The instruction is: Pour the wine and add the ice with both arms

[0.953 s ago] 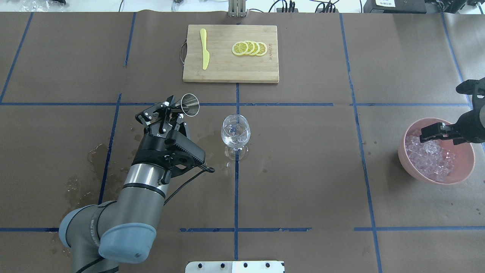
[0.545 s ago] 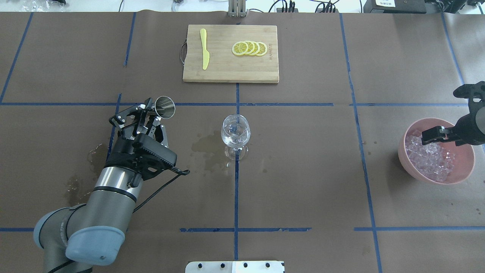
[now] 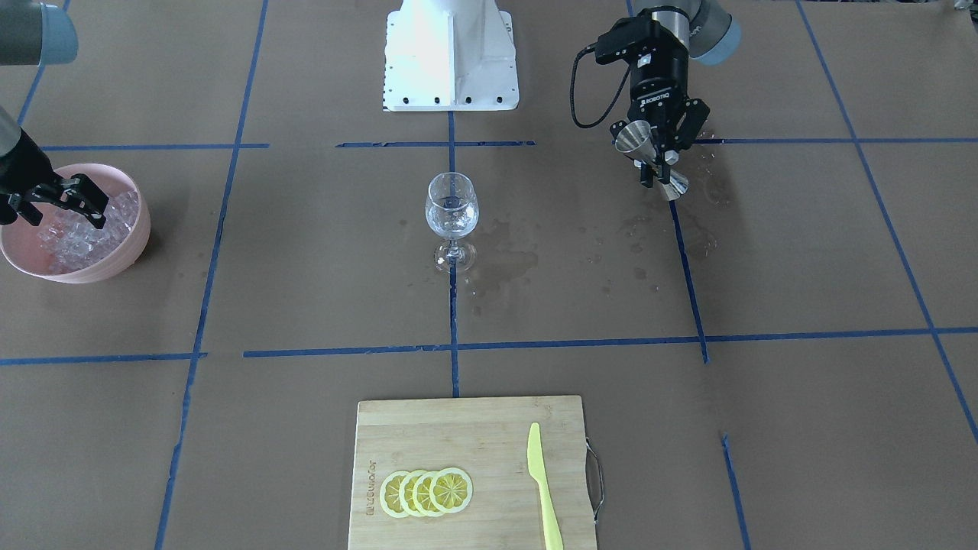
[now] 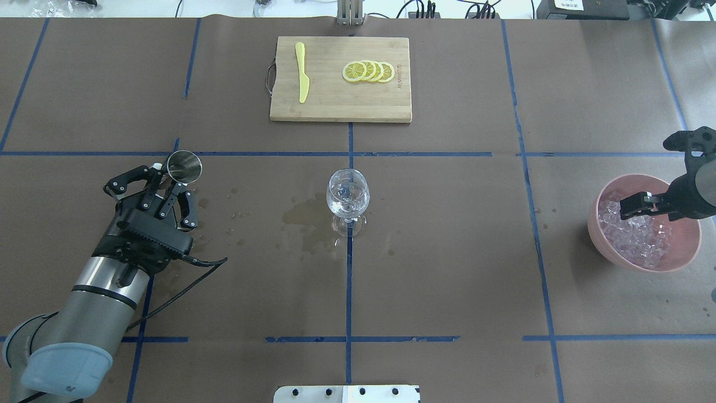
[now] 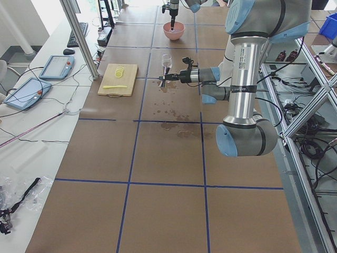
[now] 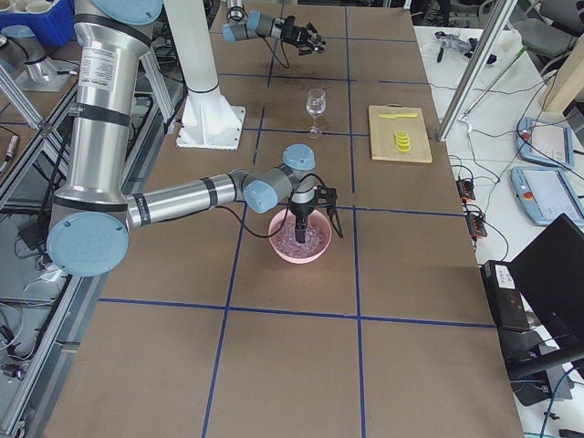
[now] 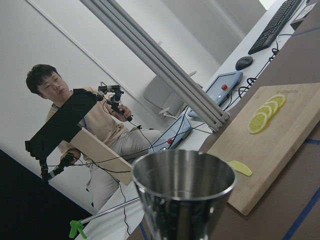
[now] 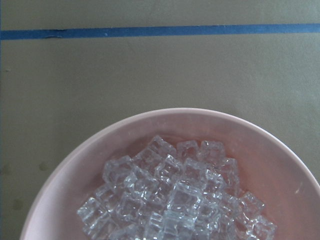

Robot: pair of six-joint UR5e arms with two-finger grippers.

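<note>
The jigger (image 3: 634, 139), clamped in the left gripper (image 3: 655, 163), has been drawn back from the glass (image 4: 347, 193) toward the table's left edge, so the wine (image 3: 452, 218) is judged poured. Above the ice (image 4: 637, 238) by the right edge, the right gripper (image 4: 632, 205) is held with jaws spread.

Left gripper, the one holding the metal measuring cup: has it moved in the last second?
Yes. In the overhead view the left gripper has carried the measuring cup leftward, away from the wine glass, which has stayed put.
</note>
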